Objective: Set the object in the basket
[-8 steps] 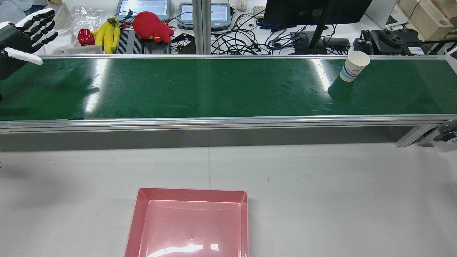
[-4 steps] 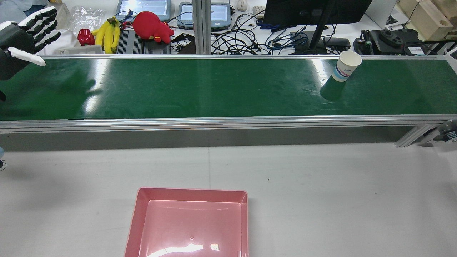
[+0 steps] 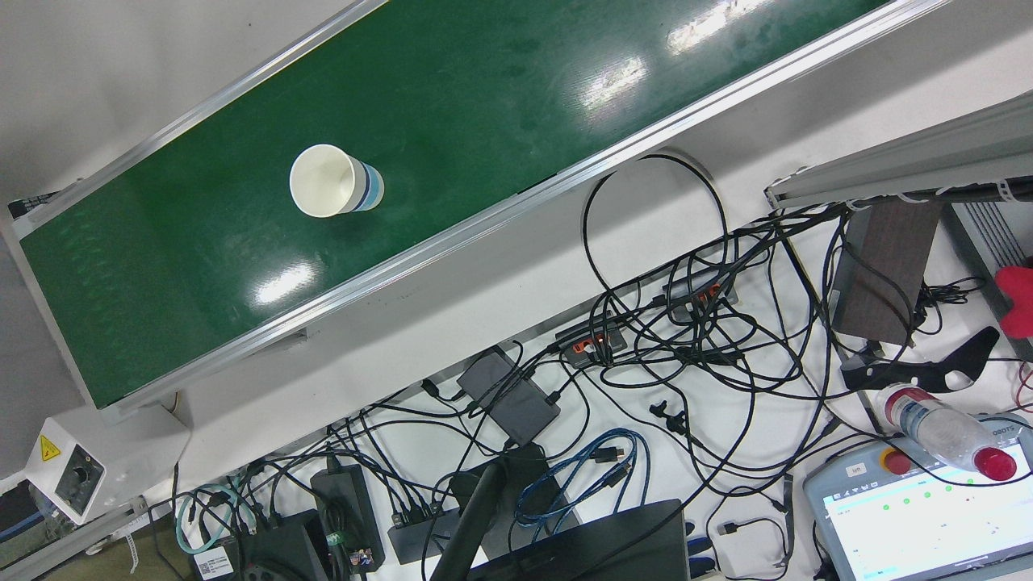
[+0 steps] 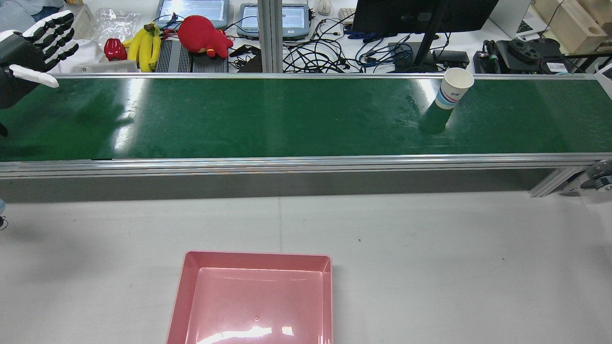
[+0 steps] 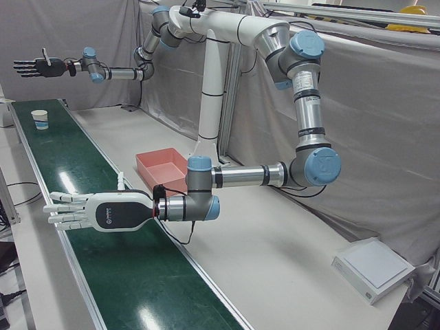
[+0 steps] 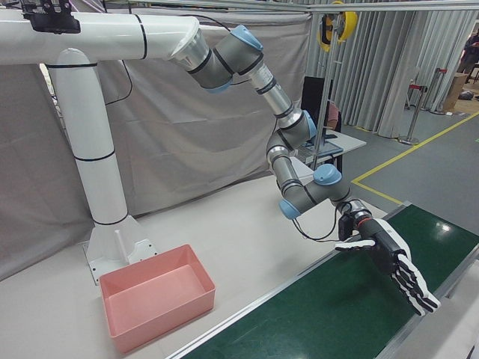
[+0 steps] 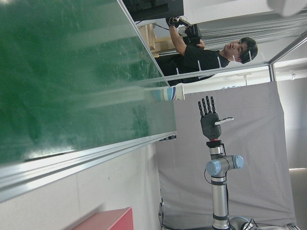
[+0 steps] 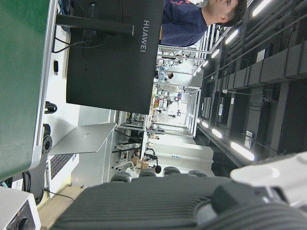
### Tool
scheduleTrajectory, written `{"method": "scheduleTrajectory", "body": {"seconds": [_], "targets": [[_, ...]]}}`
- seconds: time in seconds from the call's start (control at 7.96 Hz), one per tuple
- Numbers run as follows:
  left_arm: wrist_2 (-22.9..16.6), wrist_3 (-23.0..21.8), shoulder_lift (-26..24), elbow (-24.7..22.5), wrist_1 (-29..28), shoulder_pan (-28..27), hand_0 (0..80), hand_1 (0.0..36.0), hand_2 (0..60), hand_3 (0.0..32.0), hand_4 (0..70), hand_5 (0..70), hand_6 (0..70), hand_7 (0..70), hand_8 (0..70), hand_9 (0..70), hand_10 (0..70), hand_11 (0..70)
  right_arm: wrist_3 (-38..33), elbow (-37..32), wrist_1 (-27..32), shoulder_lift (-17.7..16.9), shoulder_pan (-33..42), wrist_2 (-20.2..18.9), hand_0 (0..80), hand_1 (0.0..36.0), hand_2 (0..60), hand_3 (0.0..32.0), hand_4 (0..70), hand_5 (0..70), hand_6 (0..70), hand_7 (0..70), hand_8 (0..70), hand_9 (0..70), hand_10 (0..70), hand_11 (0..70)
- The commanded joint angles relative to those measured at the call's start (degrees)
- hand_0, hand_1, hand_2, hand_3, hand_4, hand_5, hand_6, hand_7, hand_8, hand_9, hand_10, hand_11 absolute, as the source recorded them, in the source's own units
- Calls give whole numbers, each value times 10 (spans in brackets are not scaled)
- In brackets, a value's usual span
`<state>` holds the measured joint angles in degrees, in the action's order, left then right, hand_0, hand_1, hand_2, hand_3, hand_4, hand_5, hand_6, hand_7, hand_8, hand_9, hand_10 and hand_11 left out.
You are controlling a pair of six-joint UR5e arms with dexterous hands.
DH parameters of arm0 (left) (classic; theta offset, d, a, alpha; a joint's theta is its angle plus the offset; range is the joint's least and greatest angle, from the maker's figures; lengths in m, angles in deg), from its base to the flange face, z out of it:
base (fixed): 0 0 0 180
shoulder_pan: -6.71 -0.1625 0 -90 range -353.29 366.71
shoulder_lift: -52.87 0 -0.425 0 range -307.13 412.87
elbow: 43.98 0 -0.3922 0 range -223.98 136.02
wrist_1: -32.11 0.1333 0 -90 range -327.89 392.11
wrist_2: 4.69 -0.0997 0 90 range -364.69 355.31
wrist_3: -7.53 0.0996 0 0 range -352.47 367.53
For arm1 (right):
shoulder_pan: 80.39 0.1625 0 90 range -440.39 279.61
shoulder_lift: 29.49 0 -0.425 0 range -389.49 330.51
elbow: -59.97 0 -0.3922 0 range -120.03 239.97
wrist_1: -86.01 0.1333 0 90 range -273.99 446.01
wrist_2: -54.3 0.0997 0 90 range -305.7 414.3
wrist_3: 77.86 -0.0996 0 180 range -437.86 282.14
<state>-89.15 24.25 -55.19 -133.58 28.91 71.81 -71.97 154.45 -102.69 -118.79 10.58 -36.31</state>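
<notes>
A white paper cup [image 4: 452,91] with blue stripes stands upright on the green conveyor belt [image 4: 287,119], toward its right end in the rear view. It also shows in the front view [image 3: 335,181] and, small and far off, in the left-front view [image 5: 40,118]. The pink basket [image 4: 258,260] sits empty on the white table in front of the belt. My left hand [image 4: 31,45] is open and empty above the belt's left end, far from the cup. My right hand [image 6: 389,262] is open and empty, raised above the belt's other end, beyond the cup.
Behind the belt a cluttered bench holds bananas [image 4: 143,45], a red plush toy [image 4: 203,36], tablets, cables and a monitor stand [image 4: 425,43]. A white control box [image 3: 69,476] sits at the belt's end. A person [image 7: 211,50] stands beyond the bench.
The cup has travelled left along the belt in the rear view. My left hand has shifted only slightly and stays open.
</notes>
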Motion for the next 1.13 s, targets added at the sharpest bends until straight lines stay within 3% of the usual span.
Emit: {"method": "scheduleTrajectory", "body": {"seconds": [0.0, 1.01], "targets": [[17, 0, -1, 0, 0, -17, 574, 129, 0, 28, 0, 159, 0, 0, 0, 0, 13, 43, 0, 0, 0, 0, 0, 0, 0, 0, 0, 0, 0, 0, 0, 0, 0, 0, 0, 0], [17, -2, 0, -4, 6, -18, 582, 128, 0, 24, 0, 161, 0, 0, 0, 0, 11, 40, 0, 0, 0, 0, 0, 0, 0, 0, 0, 0, 0, 0, 0, 0, 0, 0, 0, 0]]}}
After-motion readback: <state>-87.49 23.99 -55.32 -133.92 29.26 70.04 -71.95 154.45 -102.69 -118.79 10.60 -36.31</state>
